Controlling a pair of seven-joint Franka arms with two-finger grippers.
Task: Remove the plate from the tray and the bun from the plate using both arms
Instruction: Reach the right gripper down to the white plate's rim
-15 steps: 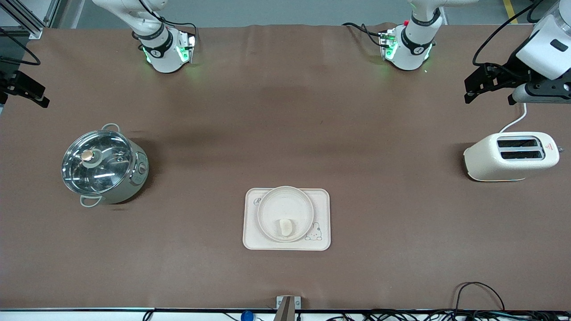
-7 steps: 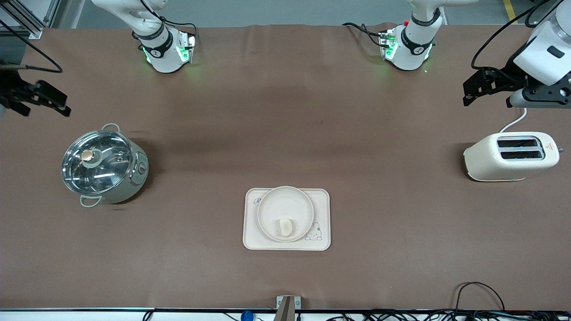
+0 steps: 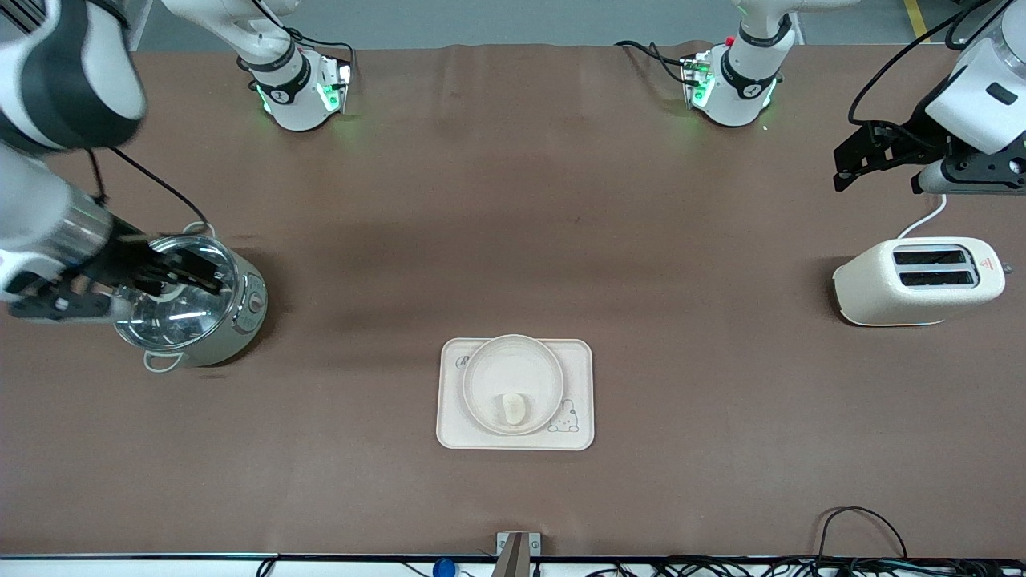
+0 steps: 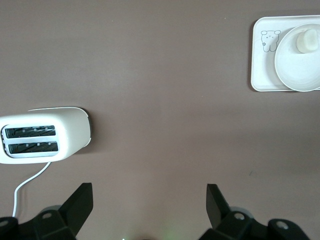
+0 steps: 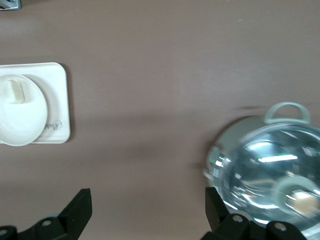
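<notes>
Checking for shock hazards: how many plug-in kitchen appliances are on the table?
2. The toaster stands at the left arm's end of the table. The lidded electric pot stands at the right arm's end, with the right gripper above its lid. Nothing appears hidden.

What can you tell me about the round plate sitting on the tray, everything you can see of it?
The plate is round, shallow and plain cream-beige with a raised rim, matte like plastic or ceramic. It lies flat and upright on the tray, slightly narrower than it, its rim reaching the tray's edge that is farther from the front camera and partly hiding the script there. The bun rests inside it, toward the rim nearer the front camera. Nothing else touches it; both grippers are away from it.
</notes>
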